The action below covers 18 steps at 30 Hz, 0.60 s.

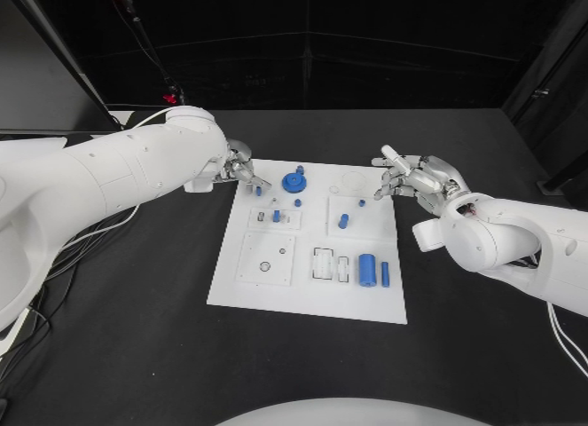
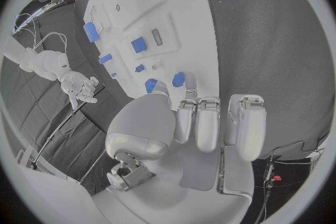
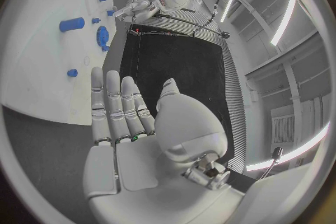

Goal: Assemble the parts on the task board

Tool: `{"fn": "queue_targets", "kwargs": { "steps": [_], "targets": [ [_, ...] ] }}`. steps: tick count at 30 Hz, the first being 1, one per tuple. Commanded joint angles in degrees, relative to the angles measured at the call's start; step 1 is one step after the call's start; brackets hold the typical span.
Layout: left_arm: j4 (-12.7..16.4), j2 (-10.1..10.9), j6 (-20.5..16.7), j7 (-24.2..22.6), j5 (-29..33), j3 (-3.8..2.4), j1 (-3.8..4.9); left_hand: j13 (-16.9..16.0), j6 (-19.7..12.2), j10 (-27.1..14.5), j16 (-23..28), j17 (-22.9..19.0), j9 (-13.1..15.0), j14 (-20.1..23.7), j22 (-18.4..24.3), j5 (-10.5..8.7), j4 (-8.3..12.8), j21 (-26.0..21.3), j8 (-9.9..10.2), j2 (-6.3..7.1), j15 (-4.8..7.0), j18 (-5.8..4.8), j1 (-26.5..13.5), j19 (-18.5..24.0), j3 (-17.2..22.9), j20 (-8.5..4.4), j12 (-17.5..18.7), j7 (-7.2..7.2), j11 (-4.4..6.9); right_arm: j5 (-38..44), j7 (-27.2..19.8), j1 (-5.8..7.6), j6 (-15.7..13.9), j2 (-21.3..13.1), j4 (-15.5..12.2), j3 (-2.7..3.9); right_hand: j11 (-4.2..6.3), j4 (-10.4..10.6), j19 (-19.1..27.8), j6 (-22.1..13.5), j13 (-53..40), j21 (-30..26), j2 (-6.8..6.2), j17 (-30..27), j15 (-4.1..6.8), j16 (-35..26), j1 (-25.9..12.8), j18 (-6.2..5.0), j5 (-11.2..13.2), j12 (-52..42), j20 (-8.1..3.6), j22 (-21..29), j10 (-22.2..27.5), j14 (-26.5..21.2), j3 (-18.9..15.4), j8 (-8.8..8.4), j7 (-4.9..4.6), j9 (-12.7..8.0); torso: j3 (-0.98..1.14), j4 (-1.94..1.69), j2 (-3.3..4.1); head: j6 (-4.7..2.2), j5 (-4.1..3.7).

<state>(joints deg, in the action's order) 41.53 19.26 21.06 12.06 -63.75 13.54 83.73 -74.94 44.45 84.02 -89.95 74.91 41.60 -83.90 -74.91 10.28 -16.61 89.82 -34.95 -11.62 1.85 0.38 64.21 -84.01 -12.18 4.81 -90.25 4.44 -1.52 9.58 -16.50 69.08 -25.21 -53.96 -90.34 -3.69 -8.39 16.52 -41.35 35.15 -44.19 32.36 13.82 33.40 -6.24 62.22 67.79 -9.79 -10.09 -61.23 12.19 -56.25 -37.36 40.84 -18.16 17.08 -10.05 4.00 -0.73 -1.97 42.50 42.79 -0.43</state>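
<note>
Lowest in frame, task board point(image 1: 243, 297) is lying white on the bench. Left robot hand point(image 1: 239, 169), upper left, is empty, close to a small blue part point(image 1: 258, 189) on the board's far corner; keep it vertical while seating. Right robot hand point(image 1: 415, 175) is hovering wide, holding nothing.

The black table point(image 1: 140, 337) carries the white task board point(image 1: 307, 297) (lying flat, mid-table).

The task board point(image 1: 307, 297) was white, its parts point(image 1: 366, 269) blue, the table point(image 1: 140, 337) black, both hands point(image 1: 415, 175) silver.
</note>
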Motion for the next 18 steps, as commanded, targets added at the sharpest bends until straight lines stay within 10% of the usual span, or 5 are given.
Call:
{"fn": "queue_targets", "kwargs": {
  "steps": [1,18],
  "targets": [
    [-0.1,-0.2,1.4,-0.2,-0.2,-0.05,0.07,-15.1,0.4,6.0,0.0,15.1,-0.1,-6.1,-15.1,0.28,0.0,0.2,0.2,-0.10,-0.08,-0.38,0.8,-6.0,0.2,0.28,0.3,0.14,0.30,0.0,-0.6,0.09,0.3,0.1,-0.1,0.04,-0.04,0.0,-0.2,-0.5,0.1,-0.4,0.26,-0.1,0.07,0.2,0.2,-0.54,-0.3,-0.2,0.32,0.1,0.5,-0.5,0.1,0.40,-1.62,-0.1,-0.01,-0.07,0.00,0.10,-0.04],
    [-0.8,-0.8,2.1,-0.1,-0.2,-0.06,-0.10,-15.1,0.5,6.0,0.0,15.1,-0.5,-6.1,-15.1,1.89,-0.2,0.2,0.5,-0.98,-0.02,-0.38,2.1,-6.0,0.0,0.20,0.3,0.13,0.32,0.0,-0.5,0.09,0.3,0.3,0.0,0.04,-0.04,0.0,-0.2,-0.5,0.1,-0.4,0.26,-0.1,0.07,0.2,0.2,-0.54,-0.3,-0.2,0.32,0.1,0.5,-0.5,0.1,0.40,-1.62,-0.1,0.01,0.02,0.03,0.27,-0.19]
  ]
}}
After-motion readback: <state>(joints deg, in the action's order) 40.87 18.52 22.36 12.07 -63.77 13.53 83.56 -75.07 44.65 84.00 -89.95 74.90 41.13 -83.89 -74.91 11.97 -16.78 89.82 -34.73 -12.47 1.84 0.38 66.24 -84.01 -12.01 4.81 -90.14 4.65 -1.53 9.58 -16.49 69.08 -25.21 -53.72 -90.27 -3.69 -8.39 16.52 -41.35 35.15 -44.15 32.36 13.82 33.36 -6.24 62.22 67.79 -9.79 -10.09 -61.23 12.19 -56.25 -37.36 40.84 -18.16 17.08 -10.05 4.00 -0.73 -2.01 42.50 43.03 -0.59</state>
